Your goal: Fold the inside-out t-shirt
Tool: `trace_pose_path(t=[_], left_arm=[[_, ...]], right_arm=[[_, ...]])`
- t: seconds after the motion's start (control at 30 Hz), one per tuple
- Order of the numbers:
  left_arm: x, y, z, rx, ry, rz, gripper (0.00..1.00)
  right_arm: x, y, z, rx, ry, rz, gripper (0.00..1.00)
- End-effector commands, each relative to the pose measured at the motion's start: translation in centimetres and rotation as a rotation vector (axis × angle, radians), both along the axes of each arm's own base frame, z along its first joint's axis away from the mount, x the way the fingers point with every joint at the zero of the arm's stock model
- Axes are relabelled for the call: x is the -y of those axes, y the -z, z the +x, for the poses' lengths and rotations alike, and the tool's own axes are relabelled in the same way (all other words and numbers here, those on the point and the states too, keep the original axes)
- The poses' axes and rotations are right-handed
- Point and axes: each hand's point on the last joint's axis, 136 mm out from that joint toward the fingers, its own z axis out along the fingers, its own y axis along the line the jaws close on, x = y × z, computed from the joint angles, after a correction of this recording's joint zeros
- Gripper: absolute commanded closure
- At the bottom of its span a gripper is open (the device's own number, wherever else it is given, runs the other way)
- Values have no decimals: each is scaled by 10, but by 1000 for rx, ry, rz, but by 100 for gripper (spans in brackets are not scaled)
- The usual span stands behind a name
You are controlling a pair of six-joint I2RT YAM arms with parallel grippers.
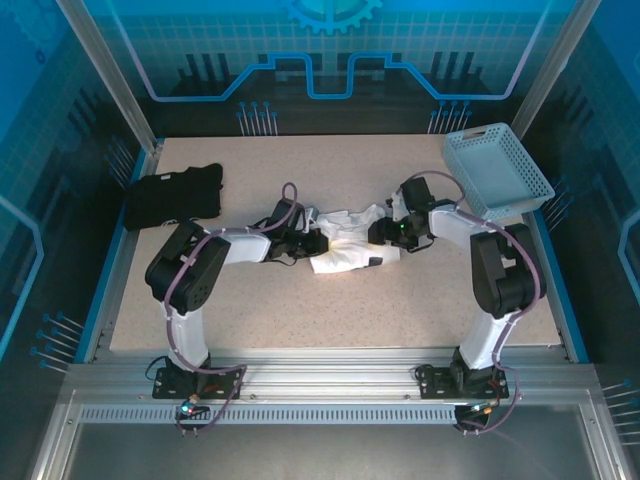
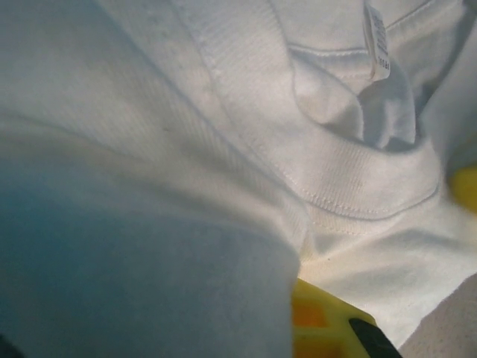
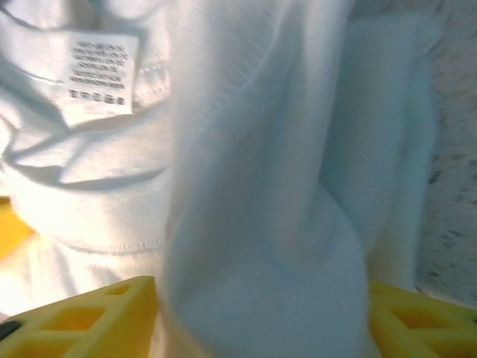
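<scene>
White t-shirt [image 3: 253,186] between tool [image 3: 261,321] fingers [image 3: 82,321]

A beige speckled table [image 1: 330,310] fills the middle of the top view, edged by a blue strip [image 1: 95,290] at its sides. A ribbed aluminium rail [image 1: 330,385] runs along its near edge. Two slanted metal posts [image 1: 105,70] [image 1: 560,65] rise at the back corners. The back wall [image 1: 330,60] is blue with a fine grid, bright outline shapes and a gear motif [image 1: 332,12]. The side walls [image 1: 40,200] [image 1: 610,150] are darker blue. The light is even and cool.
</scene>
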Motion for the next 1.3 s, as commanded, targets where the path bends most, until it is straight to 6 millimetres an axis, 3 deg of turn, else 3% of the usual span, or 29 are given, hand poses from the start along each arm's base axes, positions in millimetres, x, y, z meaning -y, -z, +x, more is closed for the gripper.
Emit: trace_pose_path(t=[0.0,0.13,0.33,0.57,0.8,0.97,1.27], left_arm=[[-28,-37,4,88,63,71,100],[-61,-68,7,158,72,203,100],[-120,-108,31,243,40,548,100],[-194,-156,75,322,29,880,100],[-247,-191,107,369,29,994,100],[-279,-206,112,371,8,1021,100],[-340,-224,101,338,-108,1020,100]], right_arm=[[14,-39,0,110,7,-46,31],[18,-71,4,238,17,-51,29],[6,-98,9,340,27,29,29],[-10,-99,4,361,-11,82,29],[-8,-102,4,377,-13,71,29],[-9,-102,4,376,-16,69,28],[-10,-91,6,347,-19,69,28]])
